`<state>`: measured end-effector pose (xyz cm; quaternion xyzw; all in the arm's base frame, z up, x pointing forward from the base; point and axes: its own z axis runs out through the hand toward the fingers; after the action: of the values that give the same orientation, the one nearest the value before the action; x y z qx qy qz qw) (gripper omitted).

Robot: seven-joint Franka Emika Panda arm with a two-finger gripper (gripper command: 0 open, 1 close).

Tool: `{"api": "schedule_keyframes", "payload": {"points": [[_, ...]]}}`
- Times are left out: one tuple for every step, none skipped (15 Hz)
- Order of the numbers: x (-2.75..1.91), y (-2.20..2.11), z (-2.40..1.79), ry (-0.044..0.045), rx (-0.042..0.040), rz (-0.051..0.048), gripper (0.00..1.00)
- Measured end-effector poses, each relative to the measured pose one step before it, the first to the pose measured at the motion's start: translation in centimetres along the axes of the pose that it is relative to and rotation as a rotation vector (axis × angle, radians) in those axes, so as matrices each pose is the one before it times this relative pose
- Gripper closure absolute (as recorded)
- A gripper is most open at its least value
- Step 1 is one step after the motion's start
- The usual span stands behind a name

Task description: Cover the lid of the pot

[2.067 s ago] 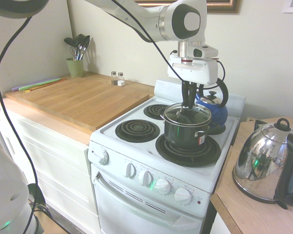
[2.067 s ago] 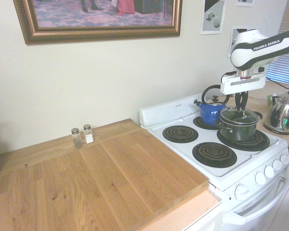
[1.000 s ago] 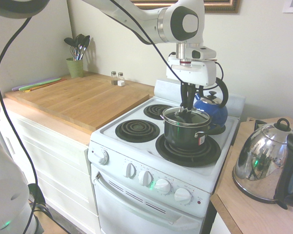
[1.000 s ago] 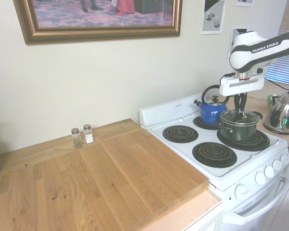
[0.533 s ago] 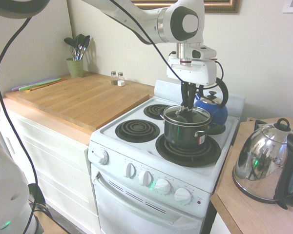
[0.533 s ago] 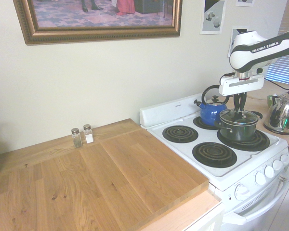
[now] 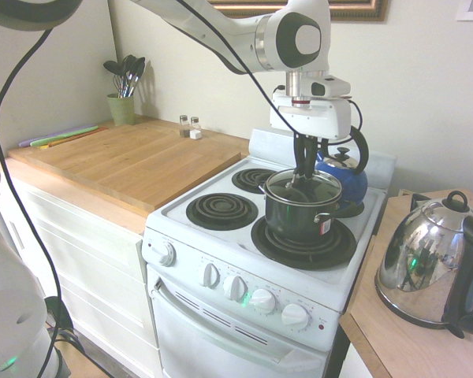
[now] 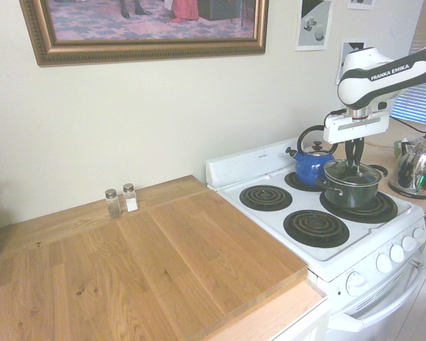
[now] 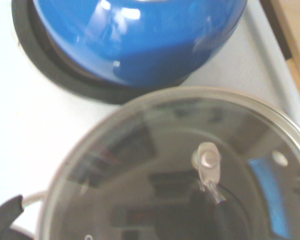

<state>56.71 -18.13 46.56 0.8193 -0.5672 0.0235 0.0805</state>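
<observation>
Kitchen stovetop, white, four coil burners, with a wooden countertop (image 7: 134, 161) running off beside it. Nearest the first exterior camera sits the chrome electric kettle (image 7: 427, 272), on the side counter just beside the stove (image 7: 221, 256). Behind the stove's knob row, on its front burner on the kettle's side, stands the pot (image 7: 301, 214), dark and straight-sided, a small sticker by its handle. The lid (image 7: 303, 187) lies on the pot's rim, or a hair above it; which cannot be told, though it looks roughly centred. The gripper (image 7: 306, 168) points straight down over the pot, its fingers clamped together on the lid's knob. In the wrist view the knob (image 9: 208, 165) shows on top of the glass of the lid (image 9: 155, 165). Directly behind the pot sits the blue kettle (image 7: 345, 175) on the rear burner, very near the lid's far edge.

Risk, as I judge it: if the lid is off-centre when the grip opens, one edge may ride on the rim and slide or tip. A sideways drift while still gripping could drag the pot across the coil or knock the blue kettle. Farther back stand two shakers (image 8: 121, 201) against the wall.
</observation>
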Motion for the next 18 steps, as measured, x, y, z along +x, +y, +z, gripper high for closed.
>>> {"api": "schedule_keyframes", "payload": {"points": [[-0.066, -0.050, 0.012, 0.00415, -0.00416, -0.00369, 1.00], [-0.024, -0.035, 0.030, 0.00120, -0.00139, -0.00116, 1.00], [-0.009, -0.011, 0.007, 0.00070, -0.00063, -0.00064, 1.00], [-0.033, -0.029, 0.000, 0.00065, -0.00043, -0.00040, 1.00], [0.007, -0.007, -0.064, 0.00040, -0.00062, 0.00064, 1.00], [-0.018, 0.004, -0.067, -0.00005, -0.00364, -0.00036, 1.00], [-0.064, -0.017, -0.082, 0.00138, -0.00858, -0.00227, 1.00], [-0.120, -0.028, -0.090, 0.00133, -0.01069, -0.00283, 1.00], [-0.185, -0.054, -0.113, 0.00044, -0.01145, -0.00314, 1.00], [-0.145, -0.073, -0.260, 0.00130, -0.01004, -0.00217, 1.00], [-0.082, 0.019, -0.273, -0.00135, -0.01152, -0.00128, 1.00], [-0.054, 0.077, -0.189, -0.00384, -0.01031, -0.00046, 1.00], [-0.032, 0.079, -0.119, -0.00429, -0.00768, 0.00027, 1.00], [-0.012, 0.038, 0.000, -0.00196, -0.00389, 0.00003, 1.00], [-0.006, -0.048, 0.157, -0.00170, -0.00351, -0.00055, 1.00], [0.005, -0.161, 0.405, -0.00338, -0.00672, -0.00128, 1.00], [0.045, -0.258, 0.591, -0.00280, -0.00776, -0.00164, 1.00], [0.116, -0.152, 0.093, 0.00384, 0.00080, -0.00034, 1.00]]}}
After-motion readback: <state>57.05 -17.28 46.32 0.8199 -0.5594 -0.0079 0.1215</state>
